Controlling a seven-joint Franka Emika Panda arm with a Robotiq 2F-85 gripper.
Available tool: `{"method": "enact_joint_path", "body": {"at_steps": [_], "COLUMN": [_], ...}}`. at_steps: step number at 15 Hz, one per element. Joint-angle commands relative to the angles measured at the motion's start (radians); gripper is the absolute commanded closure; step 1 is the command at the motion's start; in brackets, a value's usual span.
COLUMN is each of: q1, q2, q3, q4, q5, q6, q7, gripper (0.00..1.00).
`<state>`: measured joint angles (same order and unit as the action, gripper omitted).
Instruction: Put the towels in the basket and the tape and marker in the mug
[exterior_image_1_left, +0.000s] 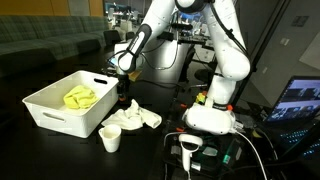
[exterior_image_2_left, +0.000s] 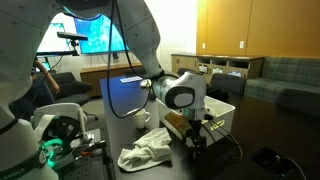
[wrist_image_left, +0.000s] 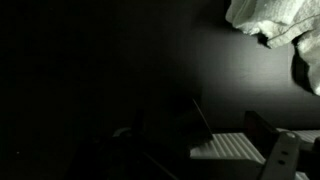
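Black table (exterior_image_1_left: 40, 140), dim room. Franka arm (exterior_image_1_left: 225, 60) reaches down from its white base (exterior_image_1_left: 210, 118), and the gripper (exterior_image_1_left: 125, 97) hangs low just beside the far right corner of the basket (exterior_image_1_left: 55, 112). In an exterior view the gripper (exterior_image_2_left: 196, 138) points down at the table, close to the surface. Jaws stand apart, and nothing can be seen between them. It isn't touching either cloth.

The basket (exterior_image_2_left: 226, 108) is a big white rectangular bin sitting on the table left of the gripper. In an exterior view it shows behind the wrist. The yellow towel (exterior_image_1_left: 80, 97) is inside the basket, bunched up on the floor of the bin.

The white towel (exterior_image_1_left: 137, 118) is outside the basket, crumpled on the table just beside the gripper, on the base side. It also shows in an exterior view (exterior_image_2_left: 150, 152), lying in a heap near the fingers, and at the top right of the wrist view (wrist_image_left: 275, 20). The rest of that view is too dark to read, apart from a pale ribbed part at the bottom edge.

The mug (exterior_image_1_left: 111, 139) is a small white cup, upright on the table in front of the white towel, close to it and apart from the basket. It also shows in an exterior view (exterior_image_2_left: 143, 119). I can't see inside it.

Background: lit laptop (exterior_image_1_left: 300, 100) next to the base, a big monitor (exterior_image_2_left: 100, 30), a couch (exterior_image_1_left: 50, 45), and wood cabinets (exterior_image_2_left: 240, 30).
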<state>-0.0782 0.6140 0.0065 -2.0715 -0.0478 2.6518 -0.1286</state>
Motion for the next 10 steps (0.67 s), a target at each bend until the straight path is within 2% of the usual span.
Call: {"method": "enact_joint_path", "body": {"at_steps": [1, 6, 10], "q1": [0.023, 0.025, -0.026], "q2": [0.022, 0.054, 0.057], "q3": [-0.047, -0.074, -0.024], "q4": [0.005, 0.023, 0.011], "q5": [-0.058, -0.168, -0.203], "q6": [0.11, 0.265, 0.355], "q7": [-0.004, -0.071, -0.175], "gripper": [0.0, 0.0, 0.0]}}
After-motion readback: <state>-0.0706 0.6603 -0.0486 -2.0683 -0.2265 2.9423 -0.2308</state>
